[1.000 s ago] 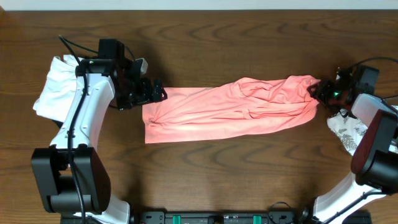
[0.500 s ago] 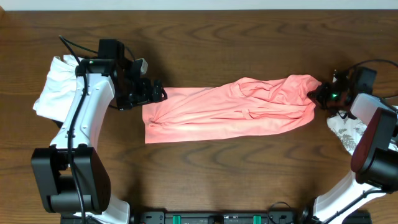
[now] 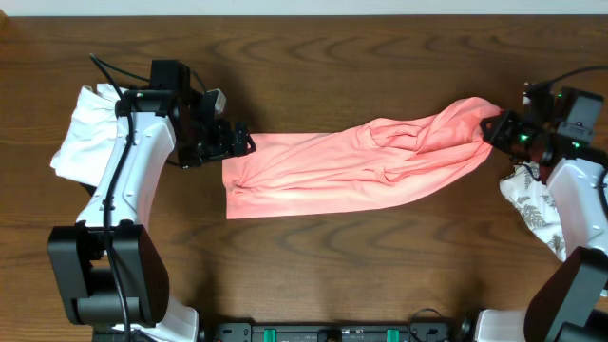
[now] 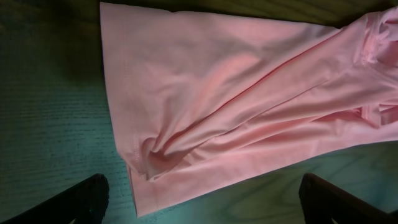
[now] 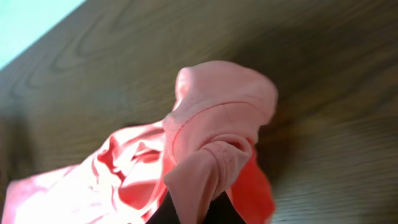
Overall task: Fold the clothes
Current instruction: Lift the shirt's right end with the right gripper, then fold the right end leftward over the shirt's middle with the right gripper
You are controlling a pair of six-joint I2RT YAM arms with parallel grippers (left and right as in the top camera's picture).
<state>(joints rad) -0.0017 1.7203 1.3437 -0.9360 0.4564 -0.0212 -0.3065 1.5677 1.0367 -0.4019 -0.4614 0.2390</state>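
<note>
- The right jaws are closed tight on a bunched end of the clothes (image 5: 217, 124), a single salmon-pink garment. In the right wrist view the fabric is gathered into a knot just above the dark fingertips.
- The left jaws stand fully open and hold nothing. In the left wrist view, their dark fingertips (image 4: 81, 202) sit at either side of the garment's left edge. We cannot see them touching it.
- The garment (image 3: 351, 166) lies lengthwise on the dark wooden surface (image 3: 304, 57). Its left end is flat and fairly smooth, and its right end is creased and piled. The gripped right tip appears raised off the wood.
- The left arm (image 3: 133, 161) reaches to the garment's left edge, and the right arm (image 3: 575, 190) holds its right tip.
- Beyond the garment's left end, a white folded garment (image 3: 76, 142) lies under the left arm. Beyond its right end, a white leaf-print cloth (image 3: 527, 199) lies just beside the right arm.
- We judge the step in hand to be drawing the garment out straight before any fold.
- To do it well, we would keep the right grip firm and pull slowly and low, away from the garment's left end.
- We would bring the left jaws down to pin the left edge, so the whole garment does not slide.
- We would ease off once the right-end creases flatten, and steer clear of the leaf-print cloth.
</note>
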